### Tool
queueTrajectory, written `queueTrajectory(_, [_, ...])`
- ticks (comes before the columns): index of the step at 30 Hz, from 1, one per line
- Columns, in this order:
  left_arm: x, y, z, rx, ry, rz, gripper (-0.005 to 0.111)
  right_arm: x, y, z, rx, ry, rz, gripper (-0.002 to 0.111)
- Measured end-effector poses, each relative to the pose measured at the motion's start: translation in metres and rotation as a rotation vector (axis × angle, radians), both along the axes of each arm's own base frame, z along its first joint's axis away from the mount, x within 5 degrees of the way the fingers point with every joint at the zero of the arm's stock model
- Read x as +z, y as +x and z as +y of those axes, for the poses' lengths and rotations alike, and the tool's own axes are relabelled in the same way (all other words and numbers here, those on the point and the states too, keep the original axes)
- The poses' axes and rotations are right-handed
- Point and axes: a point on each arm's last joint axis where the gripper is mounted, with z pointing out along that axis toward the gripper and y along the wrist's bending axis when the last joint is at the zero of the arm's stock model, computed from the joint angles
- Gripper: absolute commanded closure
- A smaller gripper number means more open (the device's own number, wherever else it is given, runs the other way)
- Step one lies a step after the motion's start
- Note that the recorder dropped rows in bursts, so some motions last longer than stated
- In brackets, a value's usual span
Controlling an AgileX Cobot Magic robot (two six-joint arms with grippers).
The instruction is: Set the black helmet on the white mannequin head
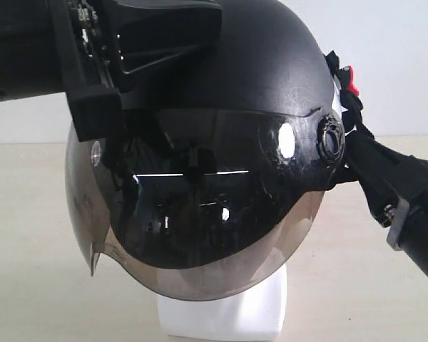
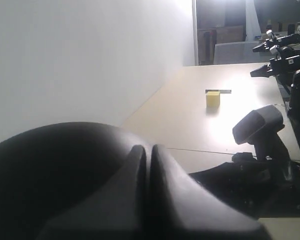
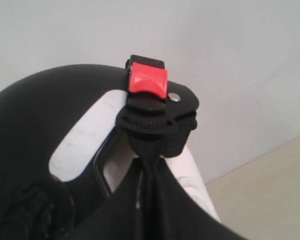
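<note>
The black helmet (image 1: 271, 64) sits over the white mannequin head, of which only the squarish base (image 1: 225, 313) shows below the smoky visor (image 1: 200, 235). My left gripper (image 1: 215, 28) lies on the helmet's crown, and in the left wrist view its jaws (image 2: 145, 148) are pressed together beside the dark dome (image 2: 50, 170), with nothing visible between them. My right gripper (image 1: 355, 155) is at the helmet's right side, shut (image 3: 150, 172) on the black chin strap (image 3: 149, 150) just under the red buckle (image 3: 148, 82). White foam of the mannequin head (image 3: 192, 172) shows beside the strap.
The beige table (image 1: 28, 235) runs to a white wall behind. In the left wrist view, a small yellow block (image 2: 213, 98) lies far off on the table, and a dark arm and other equipment (image 2: 262, 130) stand at that side.
</note>
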Motion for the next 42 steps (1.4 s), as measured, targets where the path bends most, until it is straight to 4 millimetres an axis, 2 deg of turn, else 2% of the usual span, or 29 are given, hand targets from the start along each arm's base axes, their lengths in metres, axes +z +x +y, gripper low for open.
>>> queueTrajectory(6, [0.000, -0.003, -0.004, -0.011, 0.003, 0.002, 0.102, 0.006, -0.002, -0.006, -0.031, 0.030, -0.004, 0.108])
queueTrajectory(20, [0.002, -0.008, -0.009, -0.062, -0.028, 0.011, 0.102, 0.001, -0.002, -0.010, -0.083, -0.111, 0.025, 0.108])
queueTrajectory(30, [0.036, -0.029, 0.002, -0.054, -0.081, -0.100, 0.102, 0.000, -0.001, -0.011, -0.107, -0.152, 0.021, 0.108])
queueTrajectory(34, [0.047, -0.040, 0.012, 0.005, -0.093, -0.125, 0.102, 0.000, -0.001, -0.011, -0.115, -0.168, 0.023, 0.108])
queueTrajectory(42, [0.056, -0.063, 0.030, 0.092, -0.029, -0.104, 0.102, 0.007, 0.009, -0.007, -0.166, -0.227, 0.061, 0.108])
